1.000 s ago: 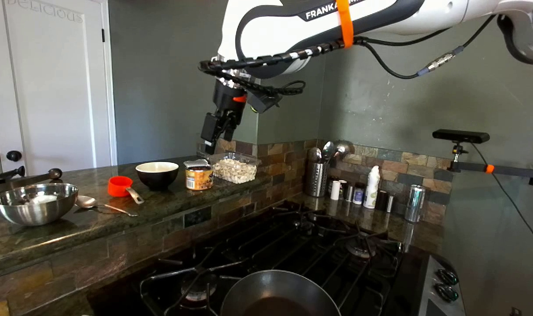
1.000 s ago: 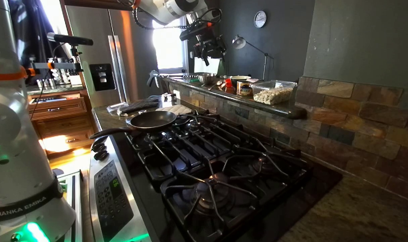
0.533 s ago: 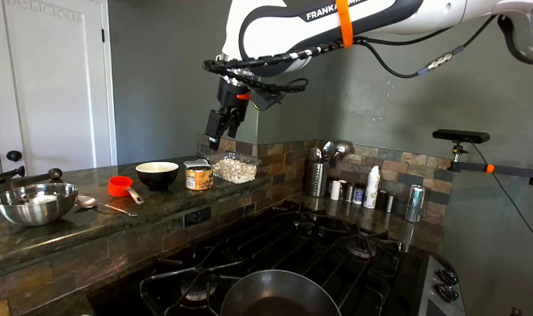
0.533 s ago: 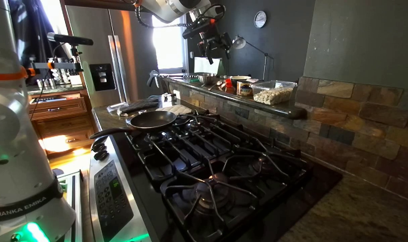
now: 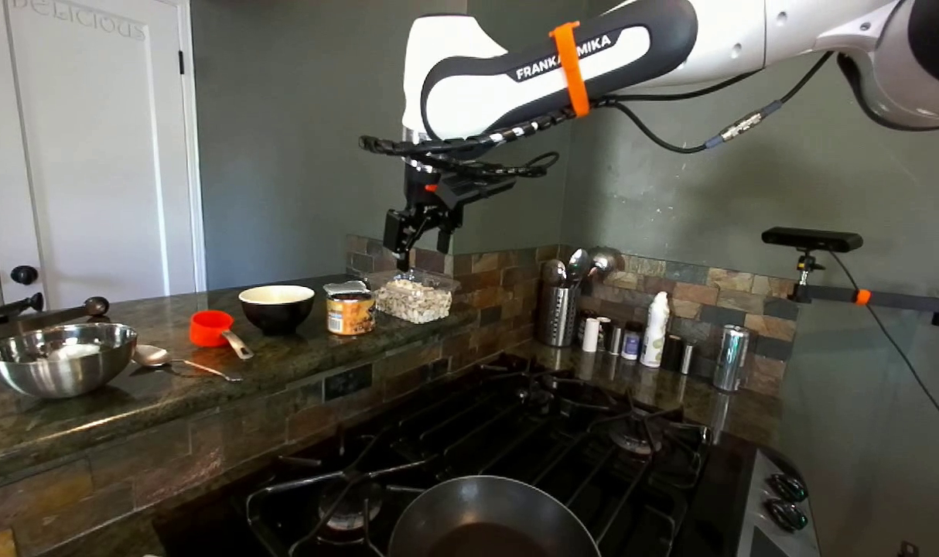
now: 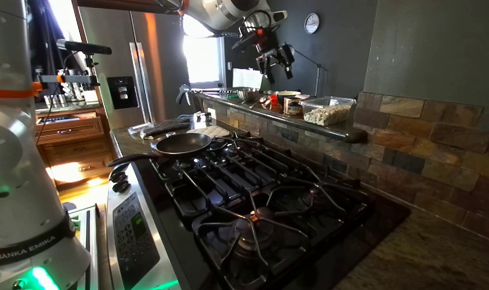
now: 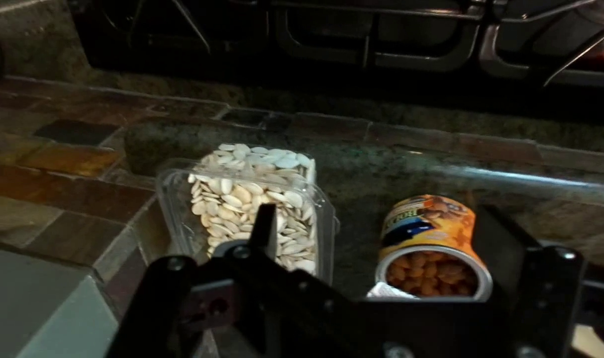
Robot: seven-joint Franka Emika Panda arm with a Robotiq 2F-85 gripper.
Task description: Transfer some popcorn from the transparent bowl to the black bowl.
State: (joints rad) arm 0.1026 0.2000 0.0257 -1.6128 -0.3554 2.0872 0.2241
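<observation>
The popcorn (image 5: 412, 302) is a heap of pale whitish pieces, flat and seed-like in the wrist view (image 7: 250, 194). It lies in the transparent bowl (image 7: 327, 233), a clear box-shaped plastic container on the raised counter, also seen in an exterior view (image 6: 329, 101). The black bowl (image 5: 276, 316), cream inside, stands beyond an orange can; part of it shows in an exterior view (image 6: 288, 94). My gripper (image 5: 423, 253) is open and empty above the container and can, also in an exterior view (image 6: 280, 76). In the wrist view (image 7: 379, 209) its fingers span the can.
An orange can (image 7: 426, 223) of nuts, lid peeled back, stands beside the container. A red measuring cup (image 5: 210, 329), a spoon (image 5: 154, 356) and a steel bowl (image 5: 63, 363) lie along the counter. Below are the stove grates (image 6: 244, 177) and a pan (image 6: 184, 143). A wall borders the container.
My gripper has moved right in both exterior views, toward the clear container, and turned to point more straight down. It stays open. The objects on the counter have not moved.
</observation>
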